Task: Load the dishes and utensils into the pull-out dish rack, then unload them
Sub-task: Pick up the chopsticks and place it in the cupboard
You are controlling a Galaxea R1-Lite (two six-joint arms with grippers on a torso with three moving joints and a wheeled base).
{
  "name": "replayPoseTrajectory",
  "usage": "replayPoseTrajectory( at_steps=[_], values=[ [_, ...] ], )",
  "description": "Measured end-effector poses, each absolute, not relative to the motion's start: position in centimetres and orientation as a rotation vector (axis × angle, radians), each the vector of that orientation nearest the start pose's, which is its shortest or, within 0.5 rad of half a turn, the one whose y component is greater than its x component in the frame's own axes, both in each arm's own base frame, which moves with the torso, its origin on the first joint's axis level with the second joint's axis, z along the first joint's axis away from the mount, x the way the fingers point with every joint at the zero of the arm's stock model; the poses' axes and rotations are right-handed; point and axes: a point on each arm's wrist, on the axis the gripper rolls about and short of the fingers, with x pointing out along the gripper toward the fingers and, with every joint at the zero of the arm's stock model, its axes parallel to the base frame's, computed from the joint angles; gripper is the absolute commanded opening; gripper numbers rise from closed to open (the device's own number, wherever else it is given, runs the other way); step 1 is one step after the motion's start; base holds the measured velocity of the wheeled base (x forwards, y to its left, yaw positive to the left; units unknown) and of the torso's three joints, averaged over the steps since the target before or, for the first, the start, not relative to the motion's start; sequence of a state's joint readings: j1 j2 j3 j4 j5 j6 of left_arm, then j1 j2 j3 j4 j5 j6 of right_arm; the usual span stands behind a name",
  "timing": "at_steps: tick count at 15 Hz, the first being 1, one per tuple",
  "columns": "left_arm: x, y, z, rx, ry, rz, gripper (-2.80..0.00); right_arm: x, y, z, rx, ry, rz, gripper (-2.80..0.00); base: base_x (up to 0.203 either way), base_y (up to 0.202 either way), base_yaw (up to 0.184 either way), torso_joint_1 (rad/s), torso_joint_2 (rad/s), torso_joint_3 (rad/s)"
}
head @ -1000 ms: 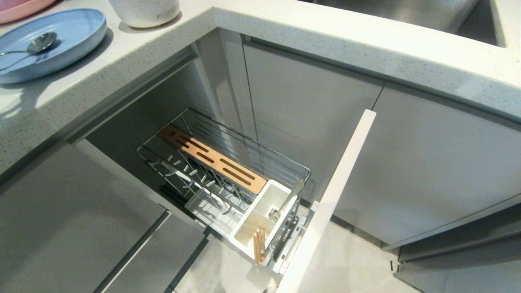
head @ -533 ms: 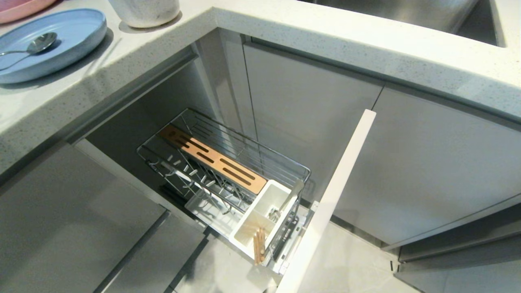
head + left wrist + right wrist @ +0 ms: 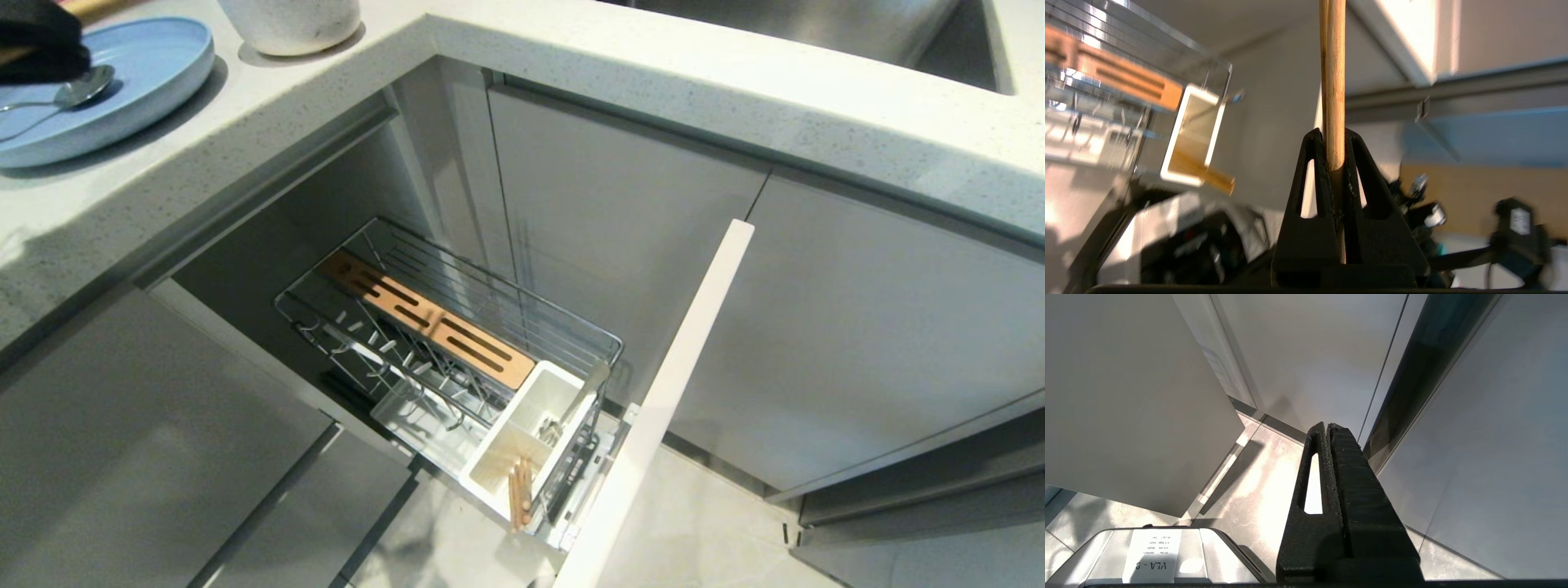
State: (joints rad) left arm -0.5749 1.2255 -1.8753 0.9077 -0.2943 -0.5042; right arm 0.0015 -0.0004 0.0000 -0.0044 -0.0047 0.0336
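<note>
The pull-out dish rack (image 3: pixel 571 325) stands open below the counter, with a tan slotted strip (image 3: pixel 424 318) and a white caddy (image 3: pixel 498 478). Wooden chopsticks (image 3: pixel 519 494) and a metal handle (image 3: pixel 589 390) stand in the caddy. On the counter at the far left a pale-blue plate (image 3: pixel 139 90) carries a silver spoon (image 3: pixel 77 88); the off-white bowl (image 3: pixel 290 24) stands beside it. My left gripper (image 3: pixel 37 41) hovers over the plate's far edge. It is shut on wooden chopsticks (image 3: pixel 1334 81), which stick out past its fingertips (image 3: pixel 1311 141). My right gripper (image 3: pixel 1327 426) is shut and empty, low by the cabinets.
The rack's door front (image 3: pixel 669 384) juts out towards me on the right of the basket. A steel sink (image 3: pixel 816 24) lies in the counter at the back right. Grey cabinet fronts (image 3: pixel 857 327) surround the rack. My base (image 3: pixel 1151 551) sits on the tiled floor.
My left gripper has come into the head view at the top left, over the blue plate, with the chopsticks in it. The rack, plate and bowl have not moved.
</note>
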Motion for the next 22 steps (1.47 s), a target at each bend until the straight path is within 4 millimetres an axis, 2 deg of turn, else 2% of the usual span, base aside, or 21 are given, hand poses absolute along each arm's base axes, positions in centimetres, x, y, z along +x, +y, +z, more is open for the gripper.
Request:
replayPoseTrajectory(
  at_steps=[5,8,15,18,22],
  values=[
    [9.2,-7.6,39.8,-0.259,0.709,-0.772,-2.80,-2.3,0.0,7.6,0.034,-0.005,-0.003,-2.80,0.000,0.000,0.000,0.000,0.00,0.000],
    [10.3,-8.6,38.7,-0.162,0.773,-0.699,-2.80,-2.3,0.0,7.6,0.033,-0.005,-0.003,-2.80,0.000,0.000,0.000,0.000,0.00,0.000],
    [11.2,-10.6,36.1,0.070,0.958,-0.615,-2.80,-2.3,0.0,7.6,0.034,-0.005,-0.003,-2.80,0.000,0.000,0.000,0.000,0.00,0.000],
    [11.3,-11.2,34.8,0.194,1.046,-0.630,-2.80,-2.3,0.0,7.6,0.034,-0.006,-0.003,-2.80,0.000,0.000,0.000,0.000,0.00,0.000],
    [12.2,-12.7,33.1,0.270,1.108,-0.609,-2.80,-2.3,0.0,7.6,0.034,-0.005,-0.003,-2.80,0.000,0.000,0.000,0.000,0.00,0.000]
  ],
)
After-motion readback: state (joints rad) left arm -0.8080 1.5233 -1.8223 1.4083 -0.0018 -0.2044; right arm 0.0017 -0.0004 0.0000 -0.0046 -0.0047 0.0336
